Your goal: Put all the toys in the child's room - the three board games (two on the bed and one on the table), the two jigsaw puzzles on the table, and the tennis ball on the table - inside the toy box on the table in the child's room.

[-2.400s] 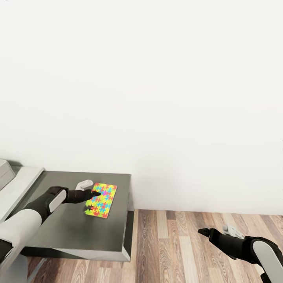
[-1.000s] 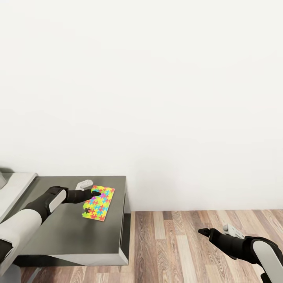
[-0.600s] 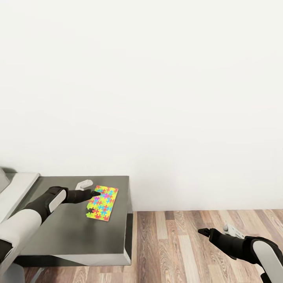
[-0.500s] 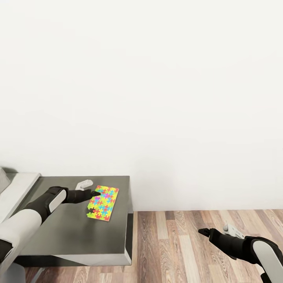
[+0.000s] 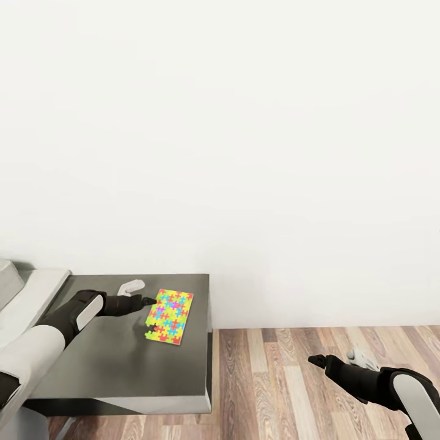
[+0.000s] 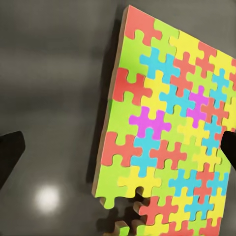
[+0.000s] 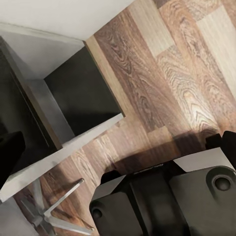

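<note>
Over on the desk [image 5: 122,360], near its right edge, lies our jigsaw puzzle [image 5: 169,316] with the left tool [image 5: 146,301] spread open at its near edge, so we'd straddle that thin edge squarely before pinching, right tool [image 5: 318,360] idling open.

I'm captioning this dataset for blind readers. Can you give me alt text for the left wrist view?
A colourful jigsaw puzzle lies flat on a dark grey table, with pieces missing at one corner. Two dark fingertips of the open left gripper show at opposite edges of the picture.
</note>
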Available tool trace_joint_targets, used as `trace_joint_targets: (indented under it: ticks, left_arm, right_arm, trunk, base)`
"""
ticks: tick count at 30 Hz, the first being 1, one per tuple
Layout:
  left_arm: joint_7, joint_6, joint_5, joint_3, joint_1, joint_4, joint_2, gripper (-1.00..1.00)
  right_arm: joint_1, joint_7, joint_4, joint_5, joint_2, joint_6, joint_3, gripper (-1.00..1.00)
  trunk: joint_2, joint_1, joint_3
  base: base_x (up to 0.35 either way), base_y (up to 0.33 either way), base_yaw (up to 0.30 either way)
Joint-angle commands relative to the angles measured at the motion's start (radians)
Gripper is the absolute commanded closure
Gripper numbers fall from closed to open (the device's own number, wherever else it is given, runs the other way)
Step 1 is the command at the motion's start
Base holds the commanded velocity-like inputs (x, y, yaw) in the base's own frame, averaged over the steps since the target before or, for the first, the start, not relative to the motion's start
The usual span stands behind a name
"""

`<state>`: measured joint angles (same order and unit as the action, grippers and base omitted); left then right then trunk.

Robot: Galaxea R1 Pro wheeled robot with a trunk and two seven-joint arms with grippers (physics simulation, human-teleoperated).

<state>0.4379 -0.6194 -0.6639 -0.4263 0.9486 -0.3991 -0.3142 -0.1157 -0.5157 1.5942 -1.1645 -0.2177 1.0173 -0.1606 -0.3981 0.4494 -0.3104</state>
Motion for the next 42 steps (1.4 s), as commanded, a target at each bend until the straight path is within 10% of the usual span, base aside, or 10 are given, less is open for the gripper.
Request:
trace_joint_targets:
  ticks: [1, 42]
  left_arm:
    - [0.001, -0.003, -0.004, -0.004, 0.001, -0.001, -0.001, -1.0]
    - [-0.001, -0.003, -0.003, -0.005, 0.001, -0.001, 0.001, -1.0]
  right_arm:
    - [-0.001, -0.01, 0.001, -0.011, 0.0, 0.003, 0.0, -1.0]
    - [-0.001, -0.01, 0.001, -0.012, 0.0, 0.003, -0.001, -1.0]
  trunk:
    - [-0.002, 0.001, -0.002]
    - [-0.002, 0.001, -0.03]
  base:
    - [0.004, 0.026, 0.0]
    - [0.0, 0.002, 0.0]
